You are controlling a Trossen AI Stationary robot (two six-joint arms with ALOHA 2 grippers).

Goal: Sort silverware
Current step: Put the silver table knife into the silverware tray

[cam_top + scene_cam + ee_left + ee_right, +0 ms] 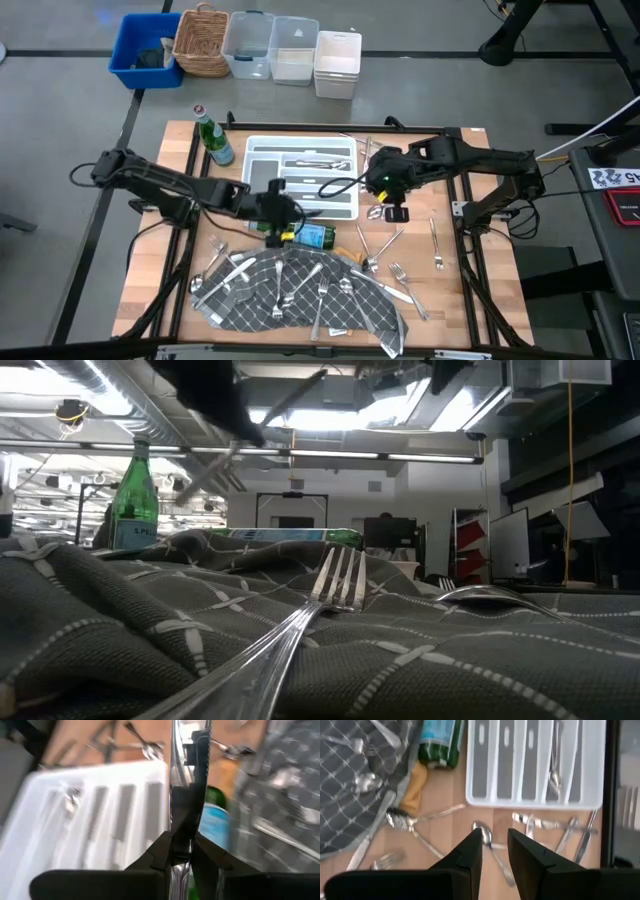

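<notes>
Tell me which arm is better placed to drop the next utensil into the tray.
Left. The left gripper is already shut on a utensil at the white tray's near edge. The right gripper is open and empty, above loose silverware on the table beside the tray.

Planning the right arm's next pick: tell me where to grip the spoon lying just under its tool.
Take the spoon at mid-handle, from straight above: it lies flat on bare tabletop, and the handle is slim and free there, unlike the rounded bowl. The open right tool hovers over it.
</notes>
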